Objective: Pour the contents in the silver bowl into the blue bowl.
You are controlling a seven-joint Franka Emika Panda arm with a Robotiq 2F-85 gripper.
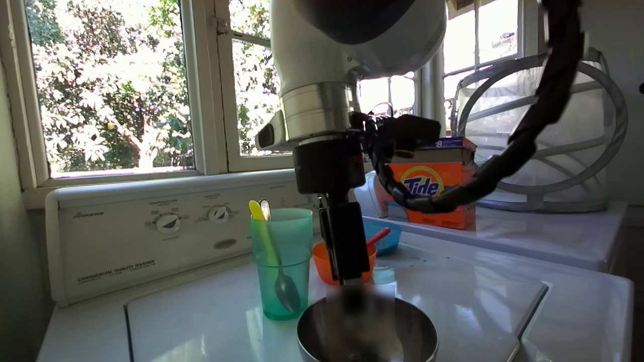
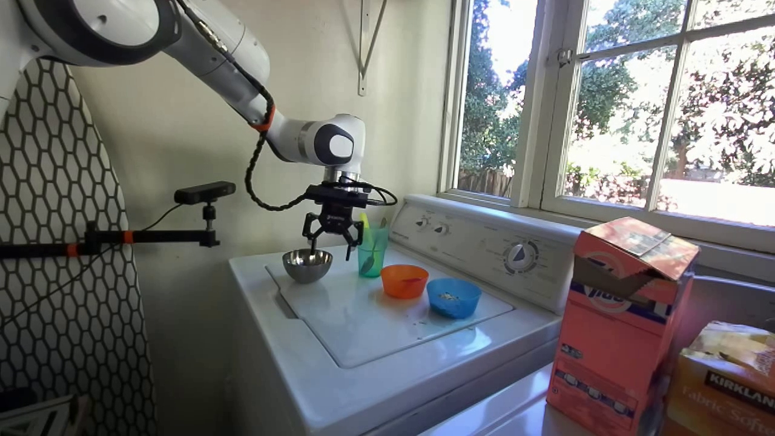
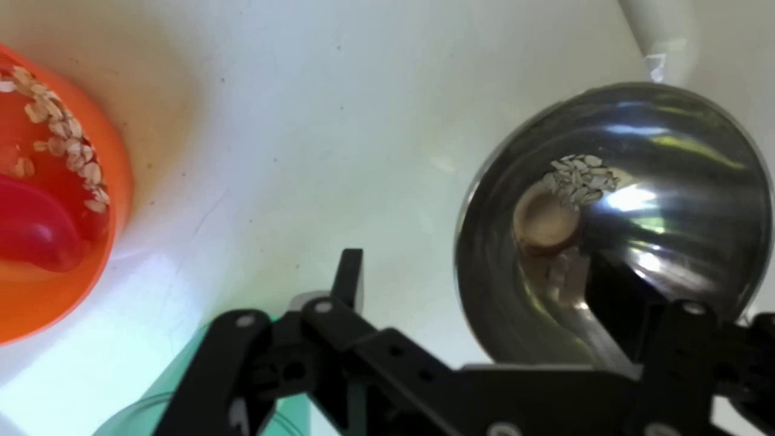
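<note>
The silver bowl [image 2: 307, 269] stands upright on the washer lid in both exterior views, cut off by the lower edge in one [image 1: 420, 329]. In the wrist view [image 3: 502, 290] it holds a small heap of pale flakes, the contents [image 3: 580, 178]. My gripper [image 2: 330, 251] points down and is open at the bowl's rim. In the wrist view [image 3: 478, 272] one finger is over the bowl's inside and one outside the rim, apart from the wall. The blue bowl [image 2: 454, 297] stands farther along the lid with some pale bits inside; it is partly hidden in an exterior view [image 1: 390, 244].
An orange bowl [image 2: 404, 283] with a red spoon and flakes stands between the silver and blue bowls. A tall teal cup [image 1: 282, 286] with spoons stands close to the gripper. The washer's control panel [image 2: 478, 242] rises behind. A Tide box [image 2: 605, 339] stands beyond the washer.
</note>
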